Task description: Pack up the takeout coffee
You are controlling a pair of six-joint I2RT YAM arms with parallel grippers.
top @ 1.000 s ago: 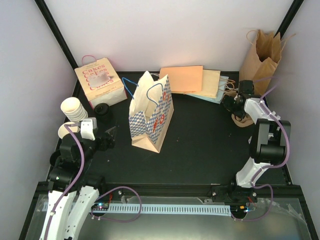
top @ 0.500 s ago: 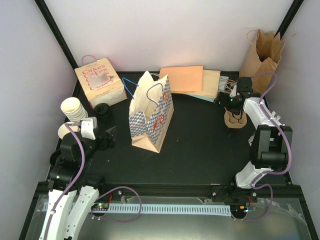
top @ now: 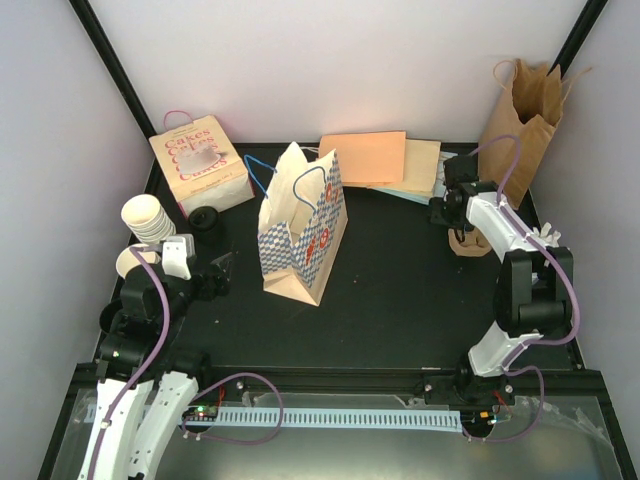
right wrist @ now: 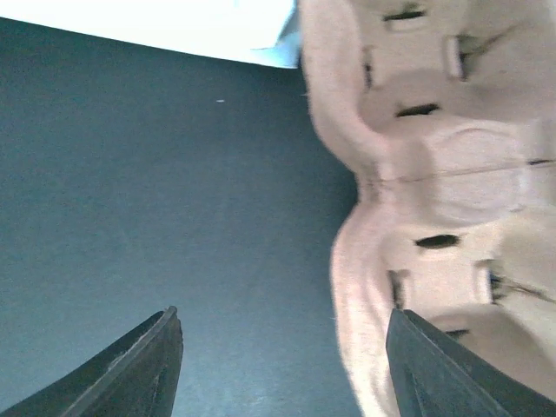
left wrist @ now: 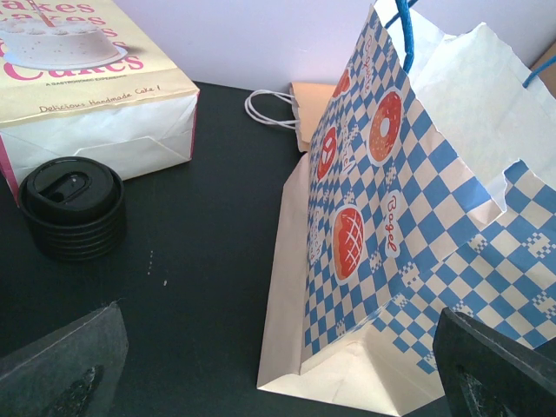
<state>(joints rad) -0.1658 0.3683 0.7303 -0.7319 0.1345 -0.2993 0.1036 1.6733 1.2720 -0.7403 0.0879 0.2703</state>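
Overhead view of a black tabletop (top: 400,290), with two robot arms mounted at its 6 o'clock edge.

Nearest, at 8 o'clock, the left claw (top: 220,270) hovered with its fingers spread wide and empty. It faced the lids and the checked bag, probably waiting its turn.

Beside it at 9 o'clock stood the takeout coffee ware. The paper cups (top: 145,215) were cream-white with ribbed sides and nested in a short stack. The black lids (left wrist: 74,211), round and also stacked, sat just toward 10 o'clock, near the cake box (top: 198,162).

Around the centre, a blue-checked paper bag (top: 300,225) stood upright with its mouth open, apparently ready for loading.

At 2 o'clock the right claw (right wrist: 278,365) reached down over a tan moulded-pulp cup carrier (right wrist: 452,174). Its fingers were apart and straddled the carrier's rim, not visibly clamped. This looked like a grasp being set up so the carrier could be brought to the cups.

Farthest, flat orange bags (top: 365,158) lay at 12 o'clock. A brown paper bag (top: 520,115) stood at 1 o'clock.
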